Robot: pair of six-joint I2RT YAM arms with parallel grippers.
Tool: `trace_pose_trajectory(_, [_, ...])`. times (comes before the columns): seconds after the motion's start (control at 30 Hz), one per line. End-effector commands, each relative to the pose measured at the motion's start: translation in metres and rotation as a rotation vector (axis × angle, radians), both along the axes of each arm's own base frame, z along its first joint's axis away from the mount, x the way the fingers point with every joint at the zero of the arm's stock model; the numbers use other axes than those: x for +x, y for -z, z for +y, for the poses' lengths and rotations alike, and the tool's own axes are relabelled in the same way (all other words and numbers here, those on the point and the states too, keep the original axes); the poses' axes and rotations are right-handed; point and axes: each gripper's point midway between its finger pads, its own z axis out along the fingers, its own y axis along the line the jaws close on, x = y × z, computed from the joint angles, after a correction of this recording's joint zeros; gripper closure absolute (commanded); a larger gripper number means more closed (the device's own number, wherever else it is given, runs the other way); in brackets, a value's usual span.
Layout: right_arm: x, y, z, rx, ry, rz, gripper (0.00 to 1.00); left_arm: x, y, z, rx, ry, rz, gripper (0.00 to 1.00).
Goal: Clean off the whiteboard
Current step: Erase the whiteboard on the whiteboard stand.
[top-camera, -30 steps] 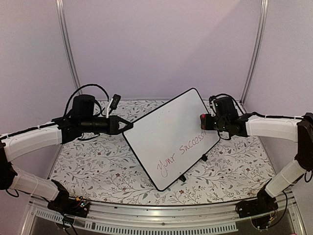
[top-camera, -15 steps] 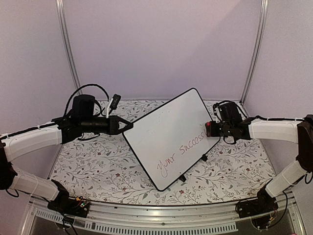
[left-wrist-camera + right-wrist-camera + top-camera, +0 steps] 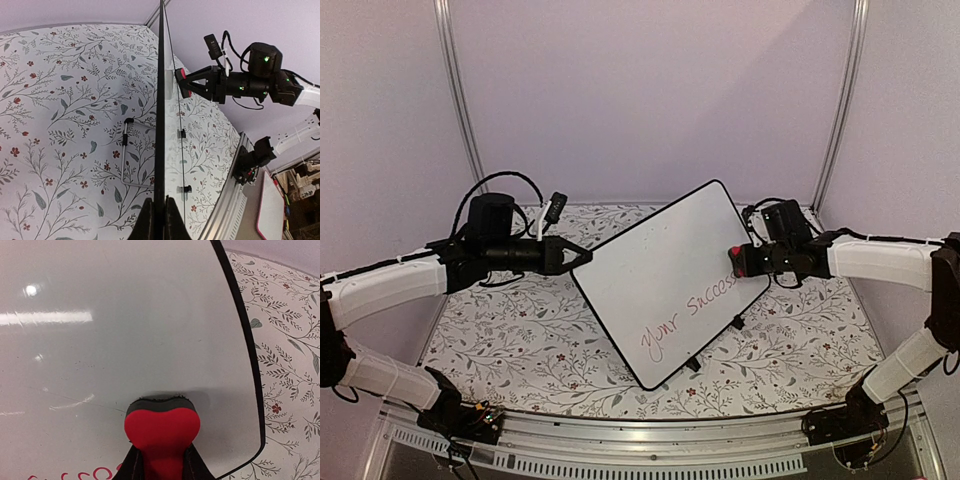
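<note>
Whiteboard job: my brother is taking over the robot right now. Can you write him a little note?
Left gripper: shut on the whiteboard edge, holding it tilted.
Right gripper: shut on the red eraser, pad against the board near its right edge.
Done: upper part looks clean.
To do: wipe the red writing along the lower part.
</note>
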Motion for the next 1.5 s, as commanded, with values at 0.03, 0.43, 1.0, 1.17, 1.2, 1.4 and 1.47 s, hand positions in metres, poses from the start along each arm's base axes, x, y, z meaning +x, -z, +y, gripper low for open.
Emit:
trace_pose_trajectory(0.03, [0.001,-0.006,0.022,0.008,-0.074,0.003,0.78,-0.009,0.015,-0.006,0.050,0.065,-0.013,1.00])
trace_pose_trajectory(0.43, [-0.007,0.044,-0.004,-0.057,-0.002,0.126,0.78,-0.009,0.015,-0.006,0.050,0.066,-0.011,1.00])
trace_pose_trajectory(1.0, [-0.030,0.059,0.015,-0.011,-0.176,0.218,0.80,-0.010,0.011,-0.005,0.045,0.065,-0.022,1.00])
trace_pose_trajectory(1.17, [-0.043,0.065,0.012,-0.038,-0.205,0.244,0.82,-0.010,0.009,-0.005,0.042,0.065,-0.026,1.00])
trace_pose_trajectory(1.2, [-0.045,0.066,0.010,-0.044,-0.203,0.248,0.81,-0.010,0.010,-0.005,0.043,0.064,-0.026,1.00])
trace_pose_trajectory(1.4, [-0.052,0.070,0.004,-0.059,-0.192,0.278,0.81,-0.010,0.010,-0.004,0.044,0.062,-0.027,1.00])
trace_pose_trajectory(1.47, [-0.054,0.073,0.003,-0.062,-0.187,0.291,0.81,-0.010,0.010,-0.004,0.046,0.061,-0.027,1.00])
